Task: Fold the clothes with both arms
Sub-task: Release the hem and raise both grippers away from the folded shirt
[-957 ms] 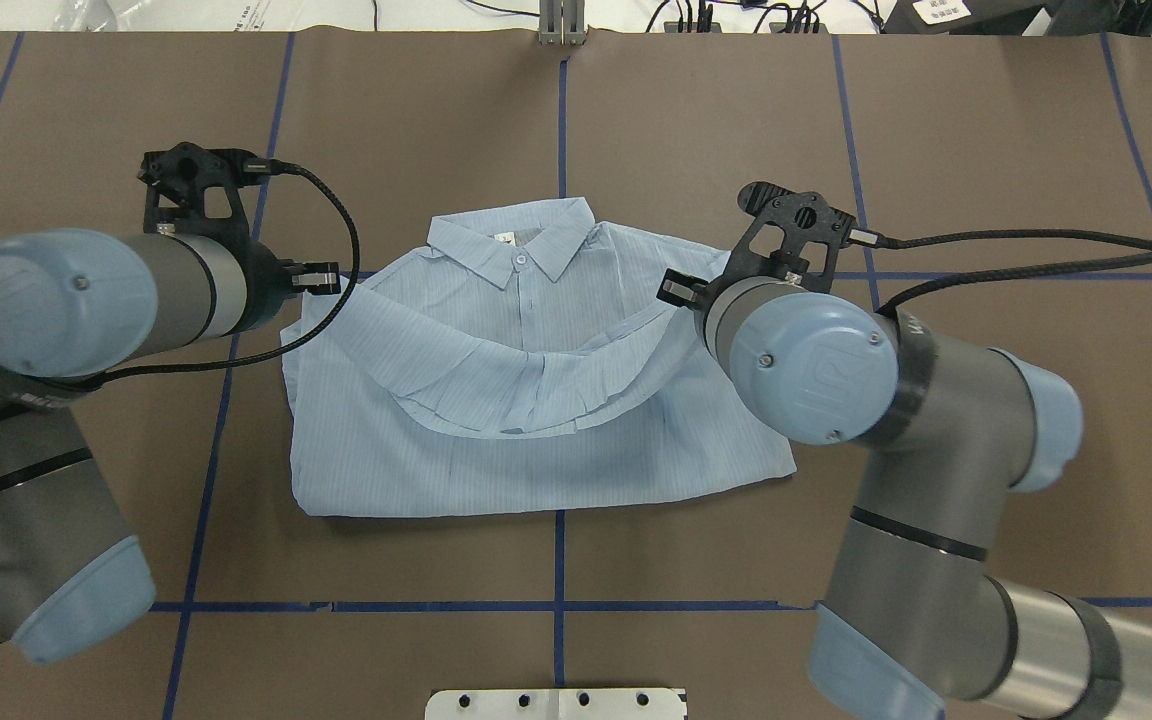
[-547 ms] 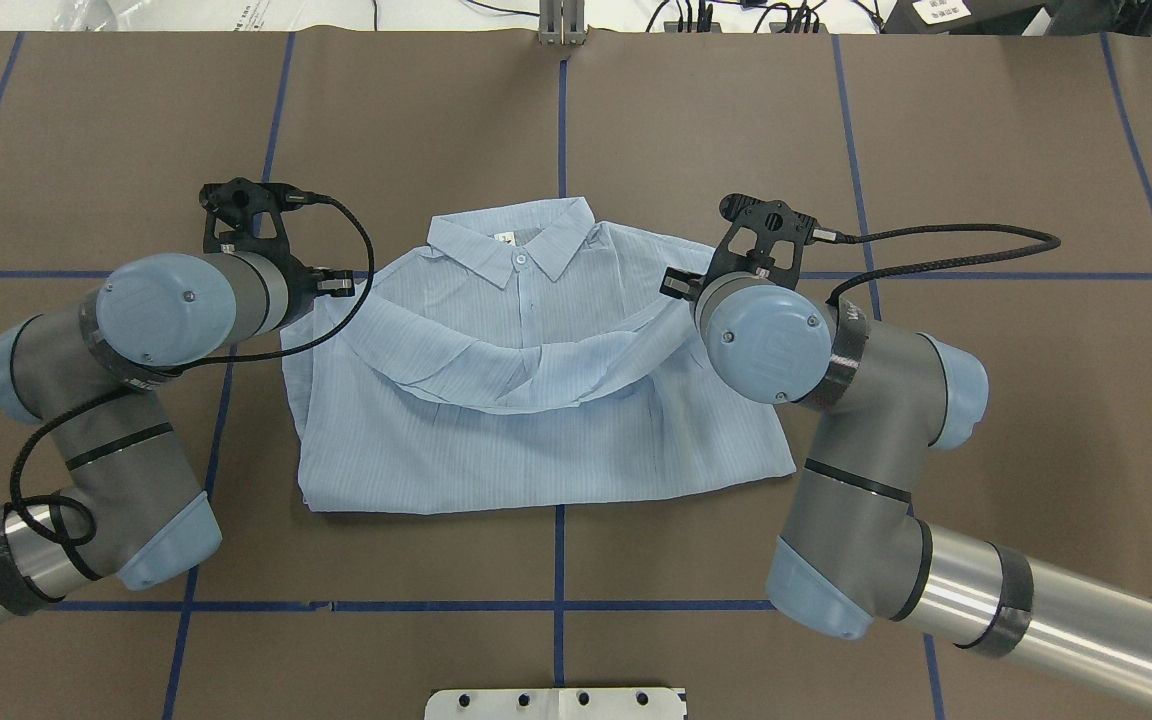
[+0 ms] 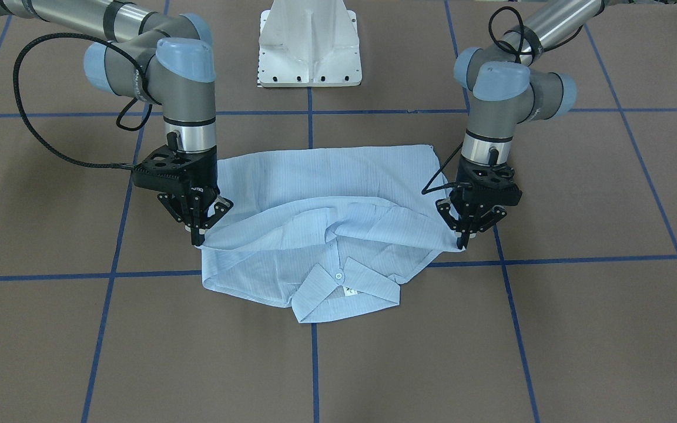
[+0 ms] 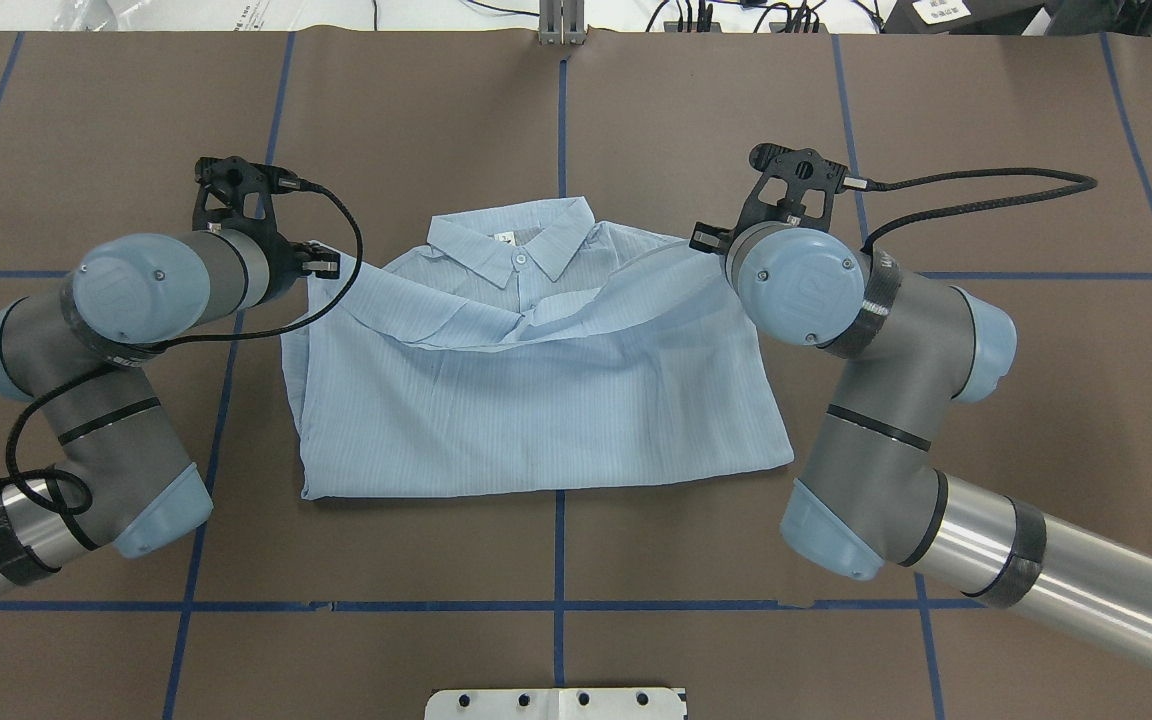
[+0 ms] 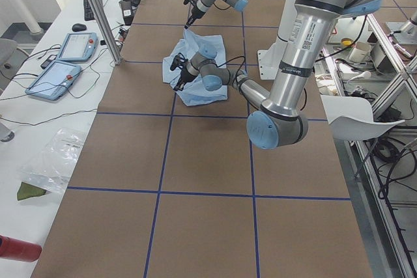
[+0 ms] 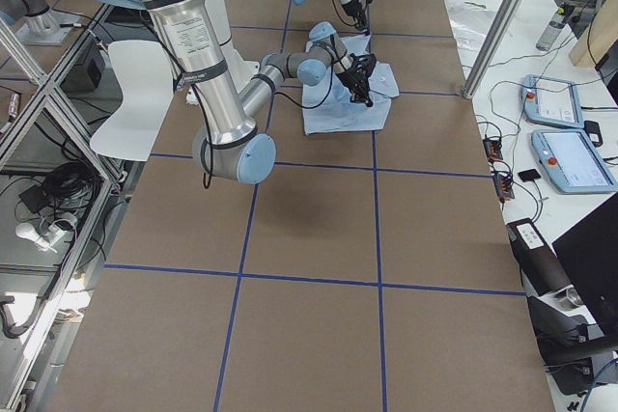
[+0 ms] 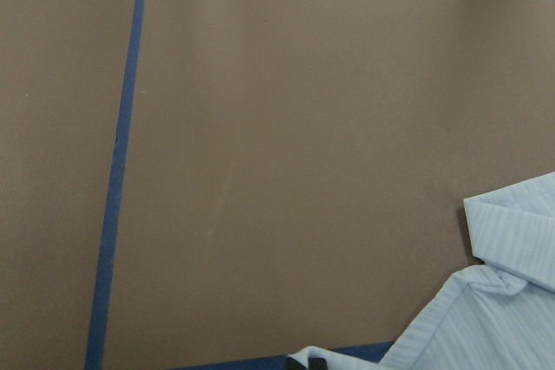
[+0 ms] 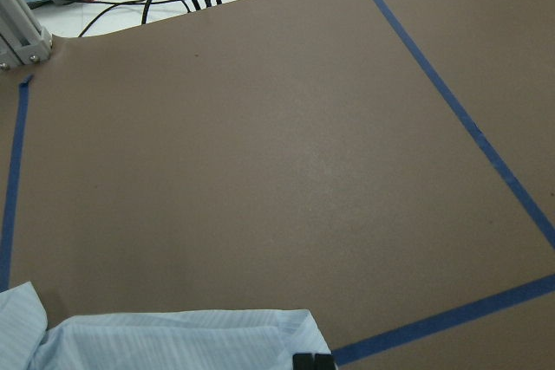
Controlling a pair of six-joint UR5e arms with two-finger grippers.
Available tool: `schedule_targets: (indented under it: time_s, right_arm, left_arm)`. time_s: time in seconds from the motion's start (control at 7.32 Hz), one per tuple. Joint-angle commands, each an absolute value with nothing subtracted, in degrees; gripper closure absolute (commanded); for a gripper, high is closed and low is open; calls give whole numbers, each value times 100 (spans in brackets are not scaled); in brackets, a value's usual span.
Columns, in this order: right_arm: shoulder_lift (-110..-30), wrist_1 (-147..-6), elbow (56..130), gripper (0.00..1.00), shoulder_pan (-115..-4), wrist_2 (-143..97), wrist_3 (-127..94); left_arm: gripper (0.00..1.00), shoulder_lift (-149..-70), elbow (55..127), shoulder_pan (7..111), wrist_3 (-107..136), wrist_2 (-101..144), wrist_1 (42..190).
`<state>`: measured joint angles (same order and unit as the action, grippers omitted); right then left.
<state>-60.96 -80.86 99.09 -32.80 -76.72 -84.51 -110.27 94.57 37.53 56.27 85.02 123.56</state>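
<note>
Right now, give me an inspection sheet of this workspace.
Surface: brown table marked with a blue tape grid.
Job's things: pale blue shirt, collar on the side away from the robot, a folded-over layer held up at both ends.
Clutter: nothing seen on the table.
Tools: left tool and right tool each shut on the shirt.
Cables: black cables loop off both wrists.
Surroundings: teach pendants on a side bench; white pedestal.

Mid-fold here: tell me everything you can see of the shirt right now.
The shirt is pale blue, finely striped, thin crinkly cloth, lying on the brown table, collar buttoned and pointing away from the robot. Its lower part is doubled over toward the collar; the left claw and right claw pinch the folded-over edge's two corners.
</note>
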Motion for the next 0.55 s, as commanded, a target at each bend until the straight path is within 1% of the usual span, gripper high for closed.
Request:
schedule_targets:
  time_s: [0.0,0.41]
  right_arm:
    - [-6091,-8086,9748,100,-3305,-7690,-8411]
    - [-6117,-8086,9659,100,-3305,-7690,-8394]
  left_arm:
    - [100,-10978,9457,3806,5389,8639,12533]
    - [100,-10890,9448,3814,5212,8684,12533]
